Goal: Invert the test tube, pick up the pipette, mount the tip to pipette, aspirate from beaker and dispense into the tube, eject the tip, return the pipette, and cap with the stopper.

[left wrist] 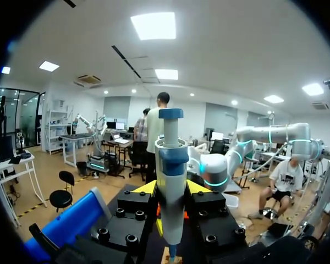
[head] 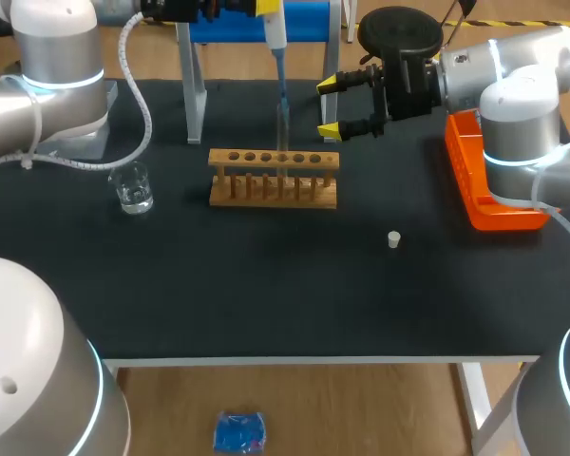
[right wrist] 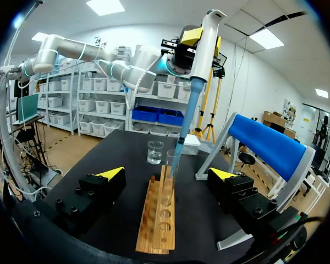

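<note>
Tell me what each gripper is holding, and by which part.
Left gripper: shut on the pipette, gripping its upper handle from both sides, with the tip pointing down over the wooden rack. Right gripper: open, holding nothing.

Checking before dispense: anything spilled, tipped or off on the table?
Nothing stands out. The rack and beaker stand upright, no spill shows, the stopper sits alone on the table, and the left gripper holds the pipette over the rack.
</note>
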Robot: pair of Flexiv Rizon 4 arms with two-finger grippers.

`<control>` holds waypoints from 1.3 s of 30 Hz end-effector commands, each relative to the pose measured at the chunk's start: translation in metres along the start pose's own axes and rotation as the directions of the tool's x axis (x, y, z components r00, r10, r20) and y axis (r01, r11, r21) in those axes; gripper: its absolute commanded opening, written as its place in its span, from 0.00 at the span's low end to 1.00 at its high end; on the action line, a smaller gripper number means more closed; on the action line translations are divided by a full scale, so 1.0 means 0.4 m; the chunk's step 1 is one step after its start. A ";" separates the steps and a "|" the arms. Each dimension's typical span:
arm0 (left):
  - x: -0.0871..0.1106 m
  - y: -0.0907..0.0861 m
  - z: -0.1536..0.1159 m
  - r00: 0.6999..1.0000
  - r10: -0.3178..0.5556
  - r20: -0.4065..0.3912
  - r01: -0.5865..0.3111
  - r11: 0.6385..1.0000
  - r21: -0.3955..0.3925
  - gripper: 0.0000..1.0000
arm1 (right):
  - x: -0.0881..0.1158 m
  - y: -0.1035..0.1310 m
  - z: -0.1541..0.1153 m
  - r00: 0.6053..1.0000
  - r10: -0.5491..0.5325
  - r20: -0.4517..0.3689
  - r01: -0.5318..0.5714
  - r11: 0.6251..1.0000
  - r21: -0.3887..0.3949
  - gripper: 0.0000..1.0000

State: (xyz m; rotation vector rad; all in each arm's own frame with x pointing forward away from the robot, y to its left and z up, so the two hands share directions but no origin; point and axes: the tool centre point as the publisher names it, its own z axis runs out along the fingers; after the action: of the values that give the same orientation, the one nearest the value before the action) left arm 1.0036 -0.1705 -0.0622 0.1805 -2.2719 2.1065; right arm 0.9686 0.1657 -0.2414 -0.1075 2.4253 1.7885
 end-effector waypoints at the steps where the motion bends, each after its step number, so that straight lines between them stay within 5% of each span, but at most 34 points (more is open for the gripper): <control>1: -0.004 0.001 0.001 1.000 -0.003 -0.003 0.003 1.000 -0.005 0.00 | -0.001 -0.001 0.001 1.000 -0.001 0.000 0.001 1.000 0.000 1.00; 39: -0.005 0.030 0.008 1.000 -0.012 0.002 0.012 1.000 -0.013 0.00 | -0.001 -0.001 0.001 1.000 -0.001 0.000 0.001 1.000 0.000 1.00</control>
State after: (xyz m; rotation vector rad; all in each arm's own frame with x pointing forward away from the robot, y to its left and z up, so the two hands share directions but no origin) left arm 1.0036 -0.1720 -0.0737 0.1973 -2.2801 2.0841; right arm 0.9686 0.1657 -0.2414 -0.1075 2.4253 1.7886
